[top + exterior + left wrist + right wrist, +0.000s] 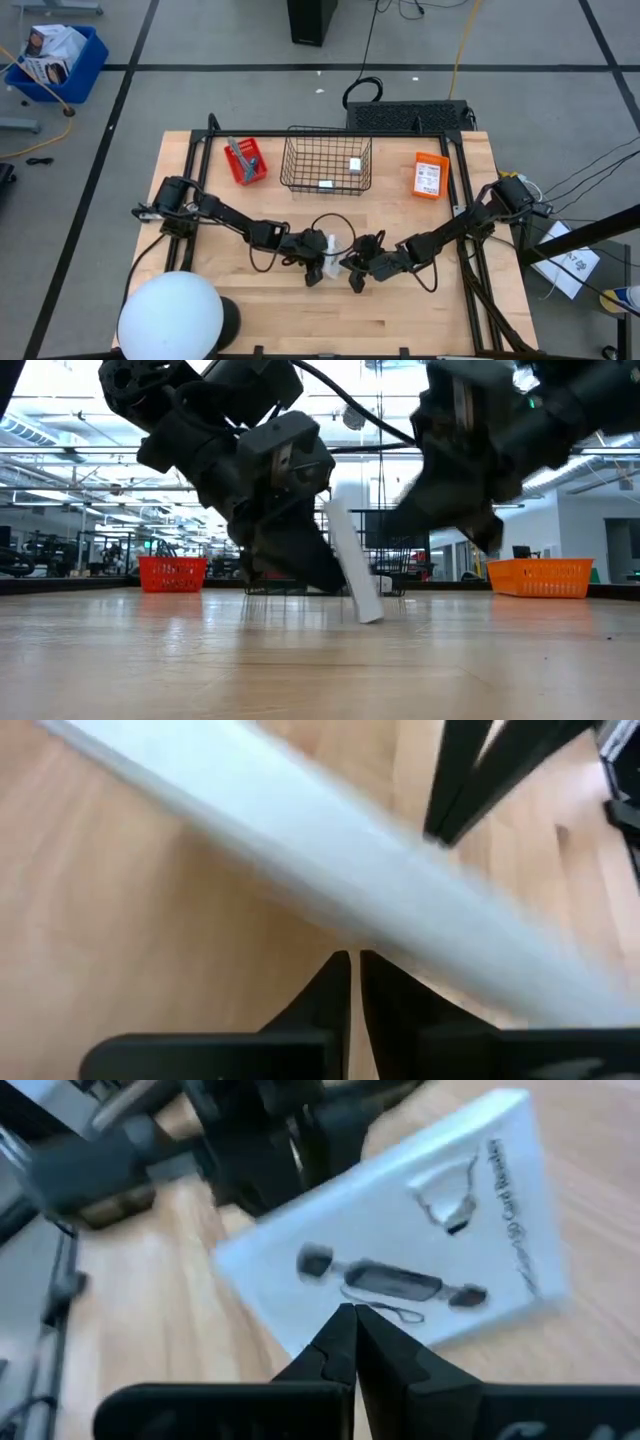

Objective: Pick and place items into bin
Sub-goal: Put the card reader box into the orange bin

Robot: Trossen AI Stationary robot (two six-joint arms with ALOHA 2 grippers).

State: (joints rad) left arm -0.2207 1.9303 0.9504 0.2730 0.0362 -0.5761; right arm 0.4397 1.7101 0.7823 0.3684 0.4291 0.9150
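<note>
White packet (352, 565) stands on edge, top tilted left, between clenched right pincer (352, 1318) and near-closed left pincer (355, 960).

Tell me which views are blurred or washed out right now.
Left wrist view: the white packet is a soft smear. Right wrist view: packet print readable, the dark arm behind it blurred. Low view: bright ceiling lights behind leave both arms as silhouettes. High view: fairly clear.

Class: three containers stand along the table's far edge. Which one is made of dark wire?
The middle basket: open black wire mesh, while the red bin and orange bin beside it are coloured plastic.
</note>
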